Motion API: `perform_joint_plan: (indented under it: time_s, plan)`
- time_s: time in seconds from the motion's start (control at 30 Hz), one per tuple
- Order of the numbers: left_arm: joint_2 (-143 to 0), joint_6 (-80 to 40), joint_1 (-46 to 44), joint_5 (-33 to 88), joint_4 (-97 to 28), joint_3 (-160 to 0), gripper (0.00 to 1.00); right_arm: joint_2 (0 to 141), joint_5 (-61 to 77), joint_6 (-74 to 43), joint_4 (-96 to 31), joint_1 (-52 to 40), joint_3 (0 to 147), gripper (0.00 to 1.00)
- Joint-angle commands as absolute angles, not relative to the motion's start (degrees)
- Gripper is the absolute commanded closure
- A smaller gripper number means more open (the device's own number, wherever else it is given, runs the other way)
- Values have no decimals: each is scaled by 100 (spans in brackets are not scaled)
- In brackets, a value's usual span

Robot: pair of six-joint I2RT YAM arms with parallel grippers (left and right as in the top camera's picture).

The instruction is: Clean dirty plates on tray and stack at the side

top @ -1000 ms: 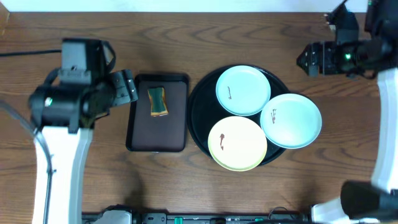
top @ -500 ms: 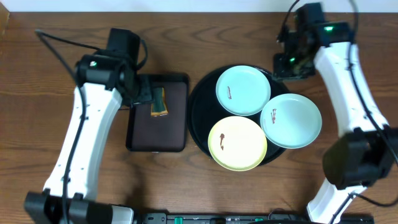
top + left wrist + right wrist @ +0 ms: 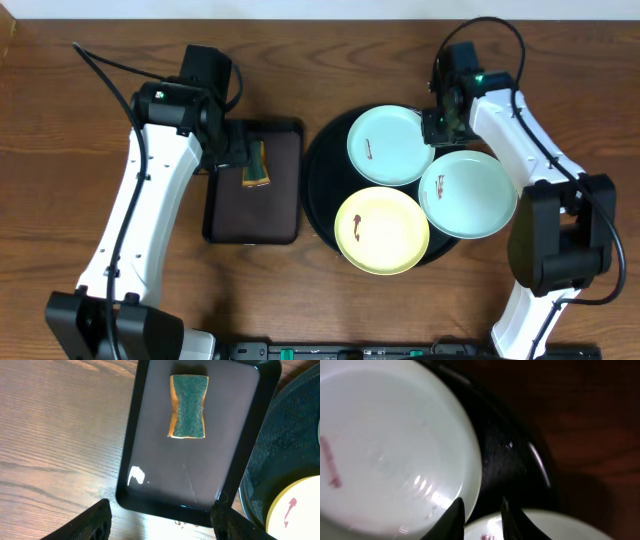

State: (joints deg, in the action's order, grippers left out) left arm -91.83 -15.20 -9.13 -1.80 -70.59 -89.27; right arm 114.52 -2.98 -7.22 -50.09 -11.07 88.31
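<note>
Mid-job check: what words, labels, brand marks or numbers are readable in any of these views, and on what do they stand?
No readable text in any view.
The dark marks on the rear mint plate, the right mint plate and the yellow plate are smears, not writing.
The black tray, the brown tray and the sponge carry no print that can be seen.

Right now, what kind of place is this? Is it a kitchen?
Probably a robot practice table, not a real kitchen. A left arm and a right arm reach over a wooden table holding three smeared plates on a black tray and a sponge in a brown tray. No sink shows.
</note>
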Motion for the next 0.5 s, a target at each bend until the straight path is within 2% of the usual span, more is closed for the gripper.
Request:
perform_joint_plan:
  time_s: [0.0, 0.47]
  plan:
    - [-9164, -1570, -919, -193, -7094, -8890, 36, 11531, -558, -810, -4517, -1129, 8425, 79]
    - [-9164, -1570, -919, -193, -7091, -8890, 37, 11537, -338, -812, -3286, -1157, 7594, 82]
